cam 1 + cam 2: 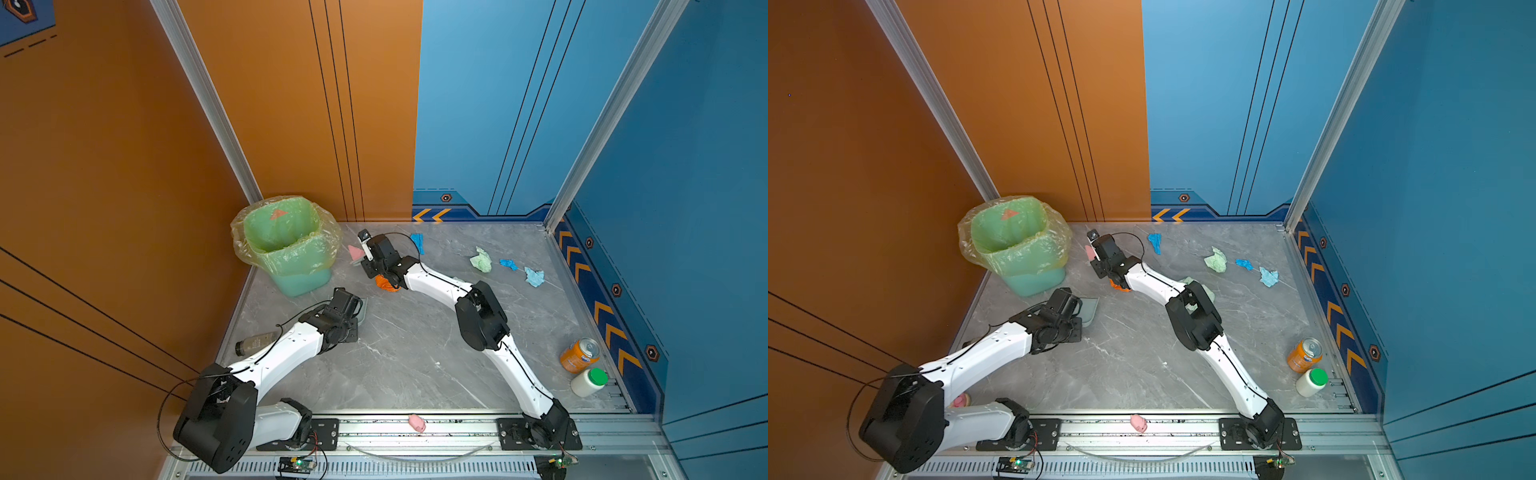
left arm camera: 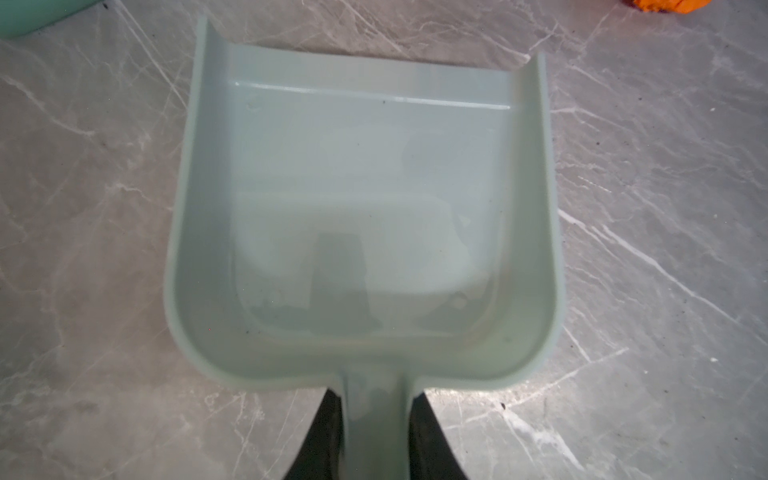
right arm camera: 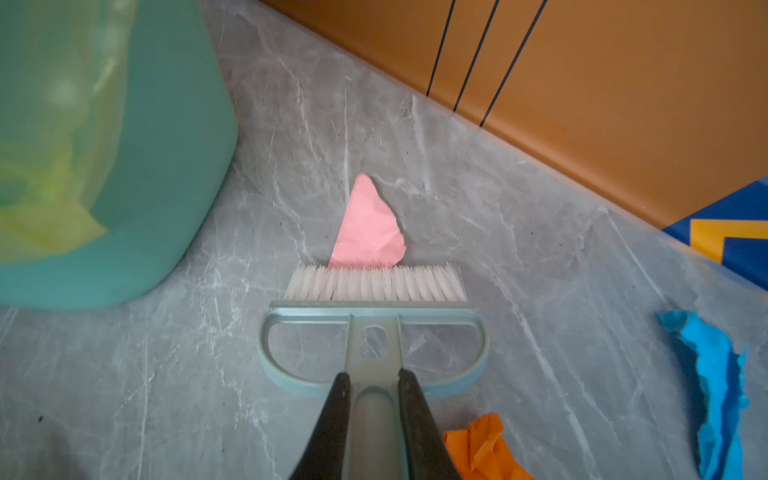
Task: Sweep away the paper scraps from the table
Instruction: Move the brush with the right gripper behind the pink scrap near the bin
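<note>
1. Grey marbled surface (image 1: 415,357), nearest: left claw (image 2: 374,419) pinches the handle of the empty dustpan (image 2: 365,199).
2. Farther on, right claw (image 3: 374,390) clamps the brush (image 3: 374,309); pink scrap (image 3: 368,224) lies just past the bristles (image 3: 374,284), touching them (tip pointing away), so this arm is nearer.
3. Farthest off: more paper scraps (image 1: 481,259), well apart.

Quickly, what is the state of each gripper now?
The left gripper is shut on the dustpan.
The right gripper is shut on the brush.
</note>
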Controlling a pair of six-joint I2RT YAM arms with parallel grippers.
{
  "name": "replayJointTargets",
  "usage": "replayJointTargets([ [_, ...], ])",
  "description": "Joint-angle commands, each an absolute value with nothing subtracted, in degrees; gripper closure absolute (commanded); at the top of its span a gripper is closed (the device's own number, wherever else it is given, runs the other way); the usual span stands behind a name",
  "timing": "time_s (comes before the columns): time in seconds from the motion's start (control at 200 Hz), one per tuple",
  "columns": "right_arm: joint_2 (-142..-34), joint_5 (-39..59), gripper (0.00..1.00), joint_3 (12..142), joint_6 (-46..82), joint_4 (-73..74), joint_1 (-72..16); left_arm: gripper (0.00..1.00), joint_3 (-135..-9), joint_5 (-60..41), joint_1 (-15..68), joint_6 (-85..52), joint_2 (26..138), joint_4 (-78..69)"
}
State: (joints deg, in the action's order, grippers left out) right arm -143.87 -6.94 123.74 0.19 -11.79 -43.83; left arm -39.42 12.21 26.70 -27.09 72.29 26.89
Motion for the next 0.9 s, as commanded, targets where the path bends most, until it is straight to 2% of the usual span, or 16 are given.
replayJointTargets([
  [0.0, -144.17, -4.41, 1.0, 125.22, -0.7, -18.08, -43.74, 1.0, -38.85, 12.39, 27.15, -27.77, 72.73, 26.63],
  [0.47, -136.53, 3.8, 1.0, 115.95, -3.69, -21.9, -43.77, 1.0, -38.89, 13.07, 27.08, -27.51, 73.02, 26.57],
  [0.896, -119.27, 13.12, 1.0, 99.35, -6.24, -18.51, -42.65, 1.0, -38.63, 13.28, 26.81, -26.76, 74.19, 26.47],
])
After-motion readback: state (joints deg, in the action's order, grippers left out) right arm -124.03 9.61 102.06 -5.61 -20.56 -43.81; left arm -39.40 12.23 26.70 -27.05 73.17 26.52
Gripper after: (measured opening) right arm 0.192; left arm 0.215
